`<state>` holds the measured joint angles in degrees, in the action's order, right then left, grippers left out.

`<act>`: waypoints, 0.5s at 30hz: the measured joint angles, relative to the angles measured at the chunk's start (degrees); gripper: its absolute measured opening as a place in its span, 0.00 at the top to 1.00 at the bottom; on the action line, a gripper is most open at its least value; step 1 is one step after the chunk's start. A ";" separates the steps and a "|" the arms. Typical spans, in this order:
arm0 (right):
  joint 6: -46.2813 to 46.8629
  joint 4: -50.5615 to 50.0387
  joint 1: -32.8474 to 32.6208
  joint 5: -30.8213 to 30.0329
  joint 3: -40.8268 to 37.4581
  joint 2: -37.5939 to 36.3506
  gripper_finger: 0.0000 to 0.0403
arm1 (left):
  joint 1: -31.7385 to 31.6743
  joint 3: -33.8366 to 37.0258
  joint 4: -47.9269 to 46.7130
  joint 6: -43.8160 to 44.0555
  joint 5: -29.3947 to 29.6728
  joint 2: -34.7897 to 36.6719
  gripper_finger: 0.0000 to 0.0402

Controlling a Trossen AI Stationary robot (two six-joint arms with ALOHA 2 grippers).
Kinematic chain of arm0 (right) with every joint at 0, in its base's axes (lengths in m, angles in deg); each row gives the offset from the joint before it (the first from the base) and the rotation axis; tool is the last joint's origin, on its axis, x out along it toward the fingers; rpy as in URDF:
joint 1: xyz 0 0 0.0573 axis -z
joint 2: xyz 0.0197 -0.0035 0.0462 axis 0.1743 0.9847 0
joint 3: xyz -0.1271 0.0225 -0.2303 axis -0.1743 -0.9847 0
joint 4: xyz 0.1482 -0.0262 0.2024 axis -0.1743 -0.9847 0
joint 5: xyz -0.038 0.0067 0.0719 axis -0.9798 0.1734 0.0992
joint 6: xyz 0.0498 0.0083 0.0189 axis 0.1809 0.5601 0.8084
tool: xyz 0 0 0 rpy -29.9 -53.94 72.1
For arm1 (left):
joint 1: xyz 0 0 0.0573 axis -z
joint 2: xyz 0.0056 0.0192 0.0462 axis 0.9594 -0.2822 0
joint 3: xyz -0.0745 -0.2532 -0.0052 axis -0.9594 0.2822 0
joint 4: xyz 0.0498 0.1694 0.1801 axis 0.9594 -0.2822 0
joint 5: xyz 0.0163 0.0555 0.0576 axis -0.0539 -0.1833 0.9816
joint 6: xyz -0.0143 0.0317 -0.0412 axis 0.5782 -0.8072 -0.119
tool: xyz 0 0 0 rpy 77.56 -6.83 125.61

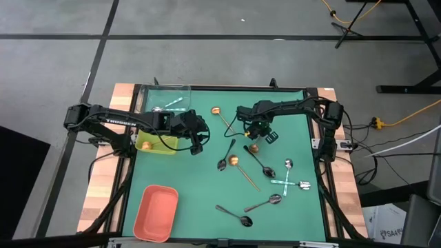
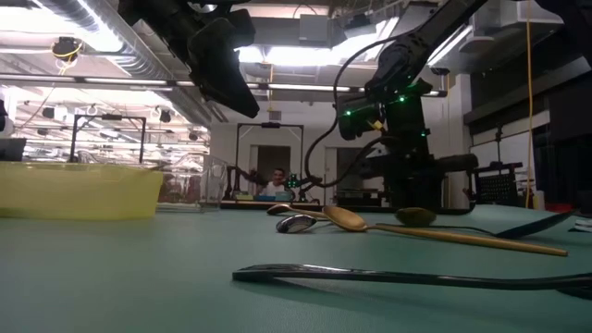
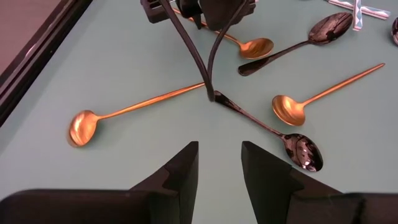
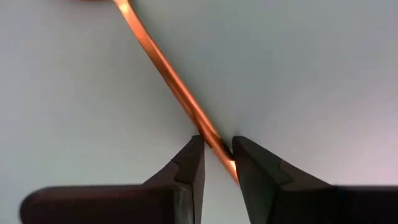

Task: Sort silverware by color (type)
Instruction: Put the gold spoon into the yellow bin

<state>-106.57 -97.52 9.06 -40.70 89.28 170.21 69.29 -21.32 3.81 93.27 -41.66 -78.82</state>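
Only right wrist: right claw [image 4: 216, 163] open around copper spoon [image 4: 169, 76] handle | left claw [image 3: 219, 163] spread

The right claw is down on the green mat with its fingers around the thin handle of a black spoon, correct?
Not black. In the right wrist view, the right claw is on the green mat with its fingers around the thin handle of a copper-gold spoon.

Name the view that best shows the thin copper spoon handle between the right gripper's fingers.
Right wrist view: the thin copper spoon handle runs between the right gripper. High view shows it tiny; left wrist view shows only part of the spoon.
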 joint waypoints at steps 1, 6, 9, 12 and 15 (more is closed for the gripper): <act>-0.38 0.27 0.00 0.01 0.00 0.00 0.79 | 0.00 0.00 0.00 0.00 0.00 0.01 0.71; -2.67 1.81 0.00 0.05 0.00 0.00 0.79 | 0.00 0.00 0.02 0.00 0.00 0.01 0.71; -2.95 2.05 0.00 0.13 0.00 -0.02 0.79 | 0.00 0.00 0.02 0.00 0.00 0.00 0.71; -4.32 1.72 0.00 0.12 0.07 -0.02 0.80 | 0.00 0.00 0.02 0.00 0.00 0.01 0.71; -6.03 0.62 0.02 0.11 0.18 -0.02 0.82 | 0.00 0.00 0.02 0.00 0.00 0.00 0.71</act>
<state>-112.59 -96.90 9.08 -40.59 89.46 170.19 69.29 -21.32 3.83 93.27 -41.66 -78.82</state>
